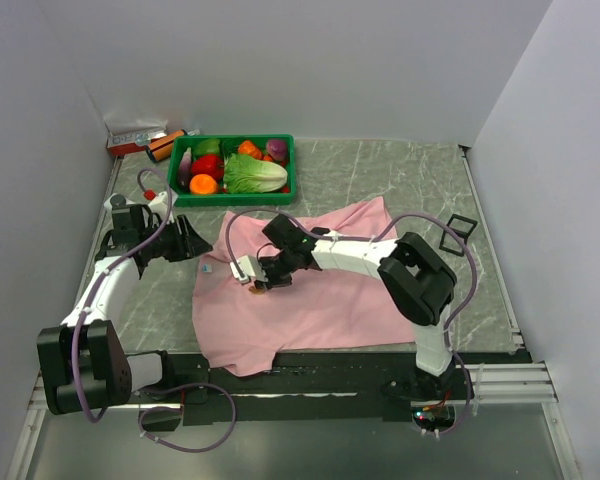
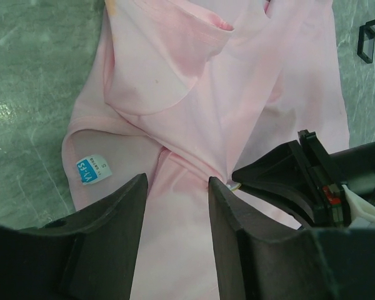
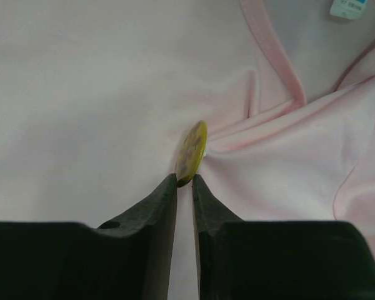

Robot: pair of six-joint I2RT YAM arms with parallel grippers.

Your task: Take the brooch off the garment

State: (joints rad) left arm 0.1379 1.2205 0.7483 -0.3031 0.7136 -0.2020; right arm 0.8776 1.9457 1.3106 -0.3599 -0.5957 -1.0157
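Currently the right gripper (image 3: 184, 181) has its jaws nearly together, pinching the brooch (image 3: 192, 150) by its rim. It stands edge-on with cloth puckered round it, so a pull likely drags fabric too. It sits just below the collar of the garment (image 3: 81, 94), mid-table, left side. Left gripper (image 2: 177, 181) is half spread and empty over cloth near the size label (image 2: 92, 170), probably to pin it down. Veg basket (image 1: 232, 138) is on the far side, no obstruction.

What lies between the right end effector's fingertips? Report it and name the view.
The brooch, edge-on, with its lower rim between the tips of the right end effector, against the garment. The right wrist view shows it.
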